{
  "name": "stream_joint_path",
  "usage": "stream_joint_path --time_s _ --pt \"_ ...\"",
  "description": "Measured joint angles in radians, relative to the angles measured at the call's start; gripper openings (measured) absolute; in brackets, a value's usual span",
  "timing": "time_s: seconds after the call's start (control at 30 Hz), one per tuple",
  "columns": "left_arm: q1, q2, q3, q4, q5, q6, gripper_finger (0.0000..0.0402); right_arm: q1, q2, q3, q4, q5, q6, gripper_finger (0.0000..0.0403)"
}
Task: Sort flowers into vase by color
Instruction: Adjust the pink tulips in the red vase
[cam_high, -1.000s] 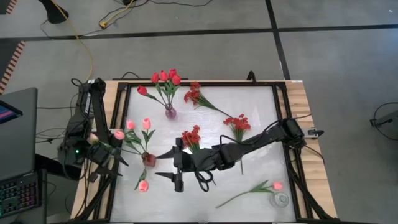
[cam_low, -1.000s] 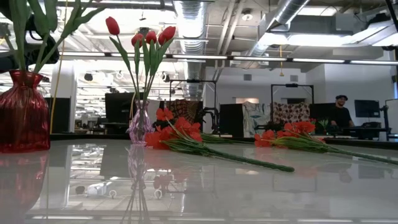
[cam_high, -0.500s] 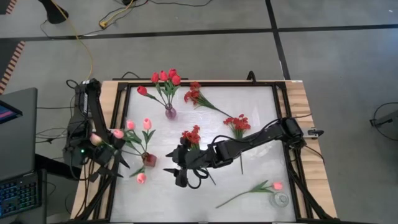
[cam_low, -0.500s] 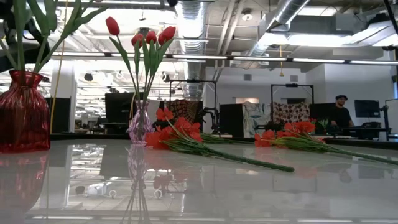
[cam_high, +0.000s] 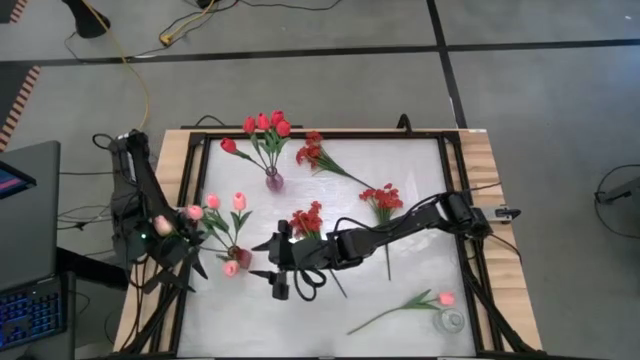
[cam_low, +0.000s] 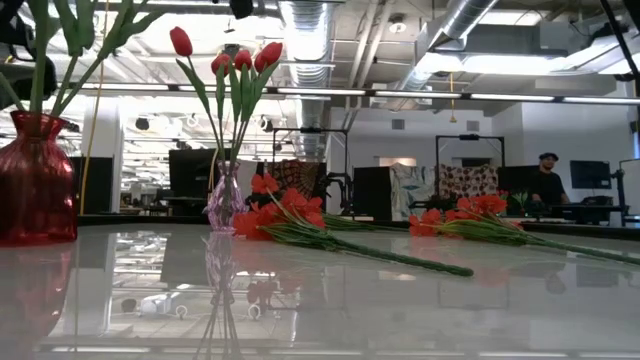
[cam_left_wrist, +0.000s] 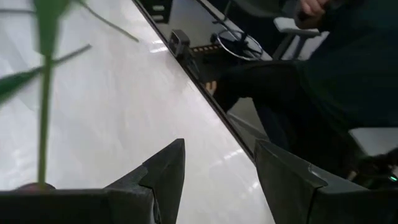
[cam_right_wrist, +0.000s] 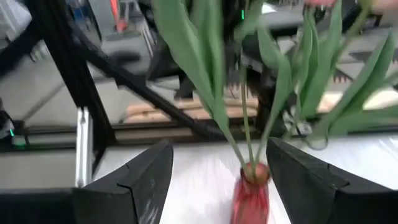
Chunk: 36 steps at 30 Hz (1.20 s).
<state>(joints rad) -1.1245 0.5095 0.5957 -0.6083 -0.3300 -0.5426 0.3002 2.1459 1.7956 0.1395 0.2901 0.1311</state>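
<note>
I am holding my left jaws (cam_high: 178, 262) open and empty at the tabletop's (cam_high: 420, 170) left edge. Beside them, the pink tulips (cam_high: 212, 208) are standing in the red vase (cam_high: 238, 256). My right jaws (cam_high: 277, 268) are waiting wide open and empty just right of it. Red tulips (cam_high: 265, 125) are filling the purple vase (cam_high: 273, 181). Three red sprays (cam_high: 308, 218) are lying flat. One pink tulip (cam_high: 445, 298) is lying far right, its stem running down-left, bloom pointing right.

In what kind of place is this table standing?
Probably a robotics lab or open workshop. Bare ducts run across the ceiling, cables lie loose on the grey floor, and a person sits at screens behind the table.
</note>
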Motion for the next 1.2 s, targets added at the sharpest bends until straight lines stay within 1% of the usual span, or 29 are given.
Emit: stream_joint_path --time_s 0.07,0.13,0.37,0.57,0.73,0.93,1.07,1.2 --pt "0.025 0.000 0.000 0.000 0.040 0.001 0.0180 -0.001 0.002 0.000 0.023 0.001 -0.005 0.0286" --pt "0.047 0.000 0.000 0.006 0.060 0.023 0.0180 -0.001 0.003 0.000 0.053 0.001 -0.005 0.0286" --pt "0.082 0.000 0.000 0.097 0.081 0.150 0.0180 -0.001 0.003 0.000 0.065 0.029 -0.006 0.0286" --pt "0.086 0.000 0.000 0.099 0.082 0.178 0.0180 -0.001 0.003 0.000 0.072 0.034 -0.006 0.0286" --pt "0.086 0.000 0.000 0.114 0.059 0.227 0.0180 0.001 0.003 0.000 0.096 0.103 -0.007 0.0286" --pt "0.086 0.000 0.000 0.165 0.057 0.283 0.0180 0.003 0.003 0.000 0.104 0.122 -0.001 0.0286" --pt "0.086 0.000 0.000 0.165 0.057 0.288 0.0180 0.008 0.003 0.000 0.105 0.180 0.000 0.0286" --pt "0.086 0.000 0.000 0.165 0.057 0.288 0.0180 0.009 0.003 0.000 0.101 0.192 0.027 0.0275"
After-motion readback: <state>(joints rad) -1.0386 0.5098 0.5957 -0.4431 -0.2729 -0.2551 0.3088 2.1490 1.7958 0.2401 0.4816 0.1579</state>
